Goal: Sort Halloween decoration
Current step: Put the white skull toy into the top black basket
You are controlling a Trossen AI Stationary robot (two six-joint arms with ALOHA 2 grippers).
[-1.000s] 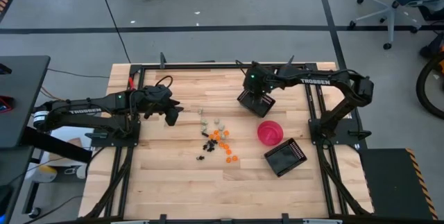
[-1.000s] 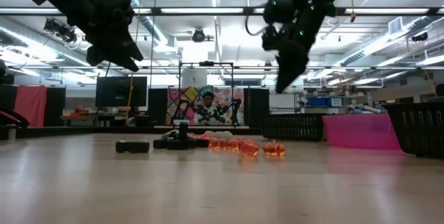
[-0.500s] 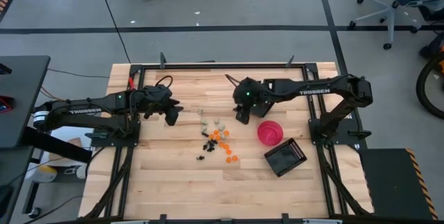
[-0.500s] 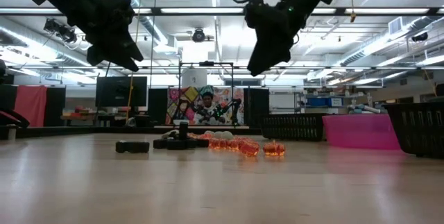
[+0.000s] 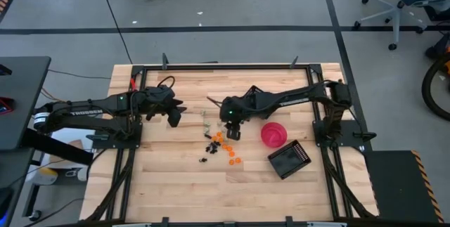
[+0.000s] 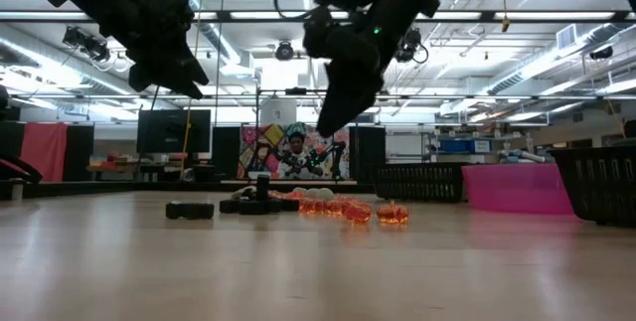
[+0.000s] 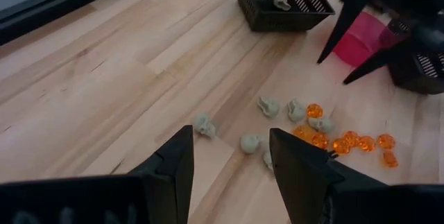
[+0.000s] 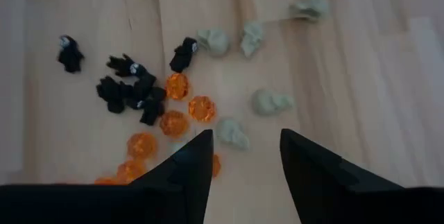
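Right end effector (image 5: 233, 130): I've swung it from the far black slatted basket (image 7: 283, 1) to above the tiny orange, whitish and black trinkets (image 5: 221, 140) mid-table (image 5: 176, 178); fingers parted, empty. Next pick pending. Left end effector (image 5: 173, 117): open, empty.

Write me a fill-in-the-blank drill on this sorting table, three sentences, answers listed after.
1. The right gripper hangs over the pile of trinkets with its jaws ____.
2. The round bowl on the table is ____ in colour.
3. One pale skull already lies inside a black slatted ____.

Missing words: open; pink; basket
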